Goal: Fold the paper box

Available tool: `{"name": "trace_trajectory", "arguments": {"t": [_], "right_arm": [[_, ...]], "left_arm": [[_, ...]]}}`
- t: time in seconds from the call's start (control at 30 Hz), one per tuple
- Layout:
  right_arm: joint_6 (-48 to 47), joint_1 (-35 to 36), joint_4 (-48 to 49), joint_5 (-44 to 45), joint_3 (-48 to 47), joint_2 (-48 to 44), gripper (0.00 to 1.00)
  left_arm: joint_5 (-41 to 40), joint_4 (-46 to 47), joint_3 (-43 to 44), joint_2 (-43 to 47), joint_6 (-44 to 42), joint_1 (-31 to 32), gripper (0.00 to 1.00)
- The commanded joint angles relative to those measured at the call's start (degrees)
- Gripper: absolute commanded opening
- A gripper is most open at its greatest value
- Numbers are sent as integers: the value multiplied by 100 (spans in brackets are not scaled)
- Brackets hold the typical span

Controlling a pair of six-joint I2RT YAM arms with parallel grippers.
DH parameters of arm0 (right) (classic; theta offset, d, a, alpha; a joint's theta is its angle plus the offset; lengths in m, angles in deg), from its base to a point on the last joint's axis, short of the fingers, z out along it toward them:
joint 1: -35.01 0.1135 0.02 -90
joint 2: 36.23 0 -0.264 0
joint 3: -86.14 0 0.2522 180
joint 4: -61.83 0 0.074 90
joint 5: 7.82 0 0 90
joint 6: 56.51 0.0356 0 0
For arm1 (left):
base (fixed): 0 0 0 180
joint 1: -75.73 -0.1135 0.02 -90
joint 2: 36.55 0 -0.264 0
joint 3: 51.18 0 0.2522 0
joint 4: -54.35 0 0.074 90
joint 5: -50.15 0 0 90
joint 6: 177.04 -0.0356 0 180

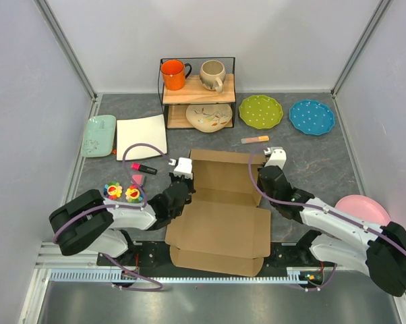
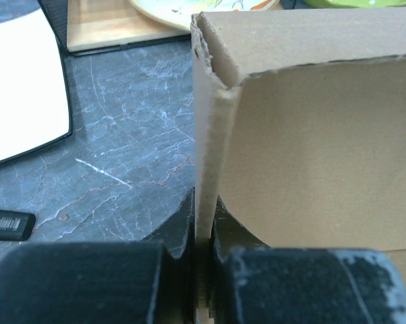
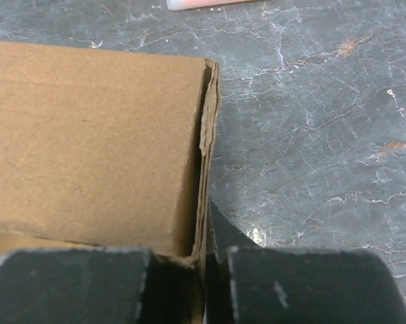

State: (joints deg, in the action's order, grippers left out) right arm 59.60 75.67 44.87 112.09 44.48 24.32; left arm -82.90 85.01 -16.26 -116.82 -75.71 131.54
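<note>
The paper box (image 1: 220, 216) is brown corrugated cardboard, lying mid-table, its far part raised into walls and its near lid panel flat toward me. My left gripper (image 1: 178, 182) is shut on the box's upright left side wall (image 2: 206, 162); the wall runs between the two fingers (image 2: 179, 226). My right gripper (image 1: 264, 181) is shut on the box's upright right side wall (image 3: 206, 169), one finger inside the box, one outside. The far wall (image 3: 88, 135) stands upright between them.
A white square plate (image 1: 141, 137) and pale green dish (image 1: 98, 135) lie far left. A shelf (image 1: 196, 94) holds an orange mug, beige mug and a bowl. Green plate (image 1: 260, 111), blue plate (image 1: 311, 116), pink plate (image 1: 361, 207), markers (image 1: 143, 168) and flower toys (image 1: 122, 192) lie around.
</note>
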Motion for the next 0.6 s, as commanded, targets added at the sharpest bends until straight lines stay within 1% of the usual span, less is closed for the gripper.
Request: {"name": "trace_trajectory", "arguments": {"t": [0.0,0.03,0.07,0.1,0.13,0.2,0.23,0.27,0.3,0.33,0.37,0.43,0.5,0.57], "right_arm": [[-95,29,1012,260,548,-481,1],[-202,29,1267,426,662,-535,0],[-316,29,1731,558,689,-579,0],[-552,38,1935,673,698,-528,0],[-641,29,2111,874,663,-466,0],[-843,29,2638,1007,672,-238,0],[-931,29,3102,1138,698,-150,0],[-993,29,3298,1235,698,51,0],[-1107,29,3448,1306,637,157,0],[-1212,29,3788,1359,611,272,0],[-1292,29,3957,1455,576,481,0],[-1555,20,4430,1517,444,702,0],[-1679,-15,4652,1561,295,1124,2],[-1653,-41,4741,1588,206,1553,7]], "left_arm": [[-20,1913,-472,73,-552,17,2],[94,2295,-552,3,-788,17,2],[121,2734,-631,-67,-912,17,2],[173,3269,-640,-268,-1018,17,2],[200,3405,-614,-340,-1106,17,3],[61,3346,-404,-541,-1098,9,5],[-19,3240,-212,-603,-1037,9,5],[-80,3109,-70,-674,-976,0,2],[-446,2759,62,-813,-801,9,2],[-615,2669,228,-850,-721,17,2],[-704,2659,247,-876,-685,9,2],[-740,3070,213,-1008,-799,-18,2],[-714,3274,247,-1148,-948,-35,2],[-714,3047,405,-1377,-958,-44,2]]}}
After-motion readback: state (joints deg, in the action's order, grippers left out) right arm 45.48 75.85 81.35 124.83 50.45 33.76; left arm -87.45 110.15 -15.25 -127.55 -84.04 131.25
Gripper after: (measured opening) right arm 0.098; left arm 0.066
